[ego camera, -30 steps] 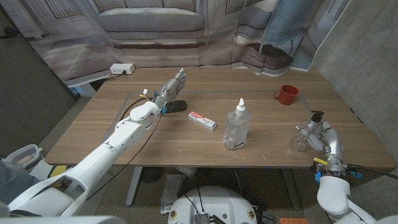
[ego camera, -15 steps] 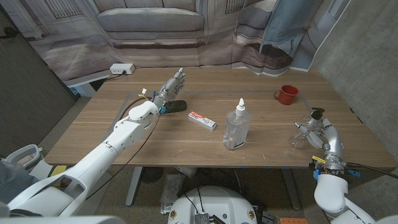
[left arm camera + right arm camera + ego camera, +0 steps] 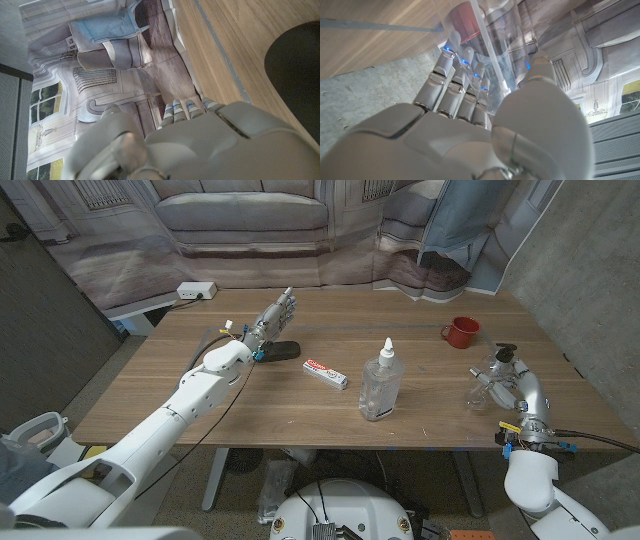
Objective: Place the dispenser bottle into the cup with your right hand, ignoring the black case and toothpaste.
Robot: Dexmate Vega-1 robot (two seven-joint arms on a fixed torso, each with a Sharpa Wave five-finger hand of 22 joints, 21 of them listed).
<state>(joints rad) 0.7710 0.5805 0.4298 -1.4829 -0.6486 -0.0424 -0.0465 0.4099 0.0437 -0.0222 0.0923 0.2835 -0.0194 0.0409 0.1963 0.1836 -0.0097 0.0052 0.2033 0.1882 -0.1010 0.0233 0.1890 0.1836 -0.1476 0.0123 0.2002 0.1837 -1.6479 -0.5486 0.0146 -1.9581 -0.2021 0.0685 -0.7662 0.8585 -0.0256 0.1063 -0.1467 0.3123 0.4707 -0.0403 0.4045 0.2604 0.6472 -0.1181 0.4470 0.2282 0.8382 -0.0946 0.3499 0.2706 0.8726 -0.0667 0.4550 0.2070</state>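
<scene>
My right hand [image 3: 512,383] grips a clear dispenser bottle [image 3: 481,391] with a black pump top [image 3: 506,350] near the table's right edge, held tilted just above the wood. In the right wrist view my fingers [image 3: 455,85] and thumb wrap the clear bottle [image 3: 492,55], and the red cup [image 3: 465,12] shows through it. The red cup [image 3: 461,332] stands upright at the far right of the table, a short way beyond the hand. My left hand [image 3: 272,320] reaches out at the far left with straight fingers, holding nothing.
A second clear bottle [image 3: 380,385] with a white nozzle stands at the table's middle. The toothpaste [image 3: 326,373] lies left of it. The black case [image 3: 285,350] lies by my left hand and appears dark in the left wrist view [image 3: 295,65]. A white power strip [image 3: 197,290] sits at the back left.
My right hand has carried the dispenser bottle a little farther from the front edge, toward the red cup. The left arm has barely shifted.
</scene>
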